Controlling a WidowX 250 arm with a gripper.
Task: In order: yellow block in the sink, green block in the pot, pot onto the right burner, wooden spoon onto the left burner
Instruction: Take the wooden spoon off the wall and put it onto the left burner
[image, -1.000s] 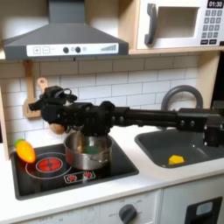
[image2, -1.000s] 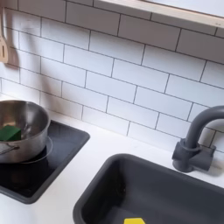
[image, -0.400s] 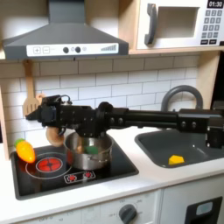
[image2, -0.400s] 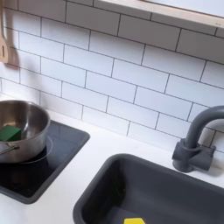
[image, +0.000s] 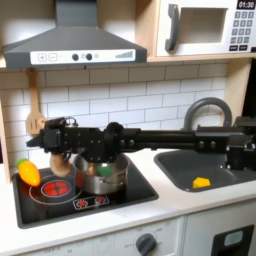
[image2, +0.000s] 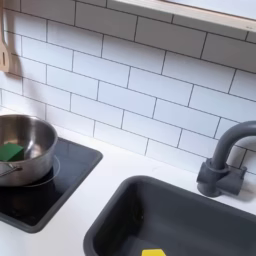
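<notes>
I am reaching my arm across the stove in the first exterior view, and my gripper (image: 42, 136) is hanging low by the tiles at that view's left, just above the left burner (image: 55, 187); something light brown, the wooden spoon (image: 62, 160) as best I can tell, is showing just below it, but I cannot tell whether my jaws are closed on it or how far apart they are standing. The pot (image2: 22, 148), shiny steel with low straight sides, is sitting on the black cooktop (image2: 62, 185) with the green block (image2: 10, 152) lying inside it. The yellow block (image: 201, 182) is resting on the floor of the dark grey sink (image: 220, 176), near the front wall, and the arched dark faucet (image2: 224, 160) is standing behind the basin. An orange, yellow and green toy vegetable (image: 29, 172) is lying at the cooktop's far left in the first exterior view. A wooden utensil (image2: 5, 45) is hanging on the wall (image2: 150, 90) of white subway tile with grey grout. The countertop (image2: 95, 215) is white. Above, a grey range hood (image: 72, 45) and a microwave (image: 205, 27) are hanging, and the microwave's display is reading 01:30.
</notes>
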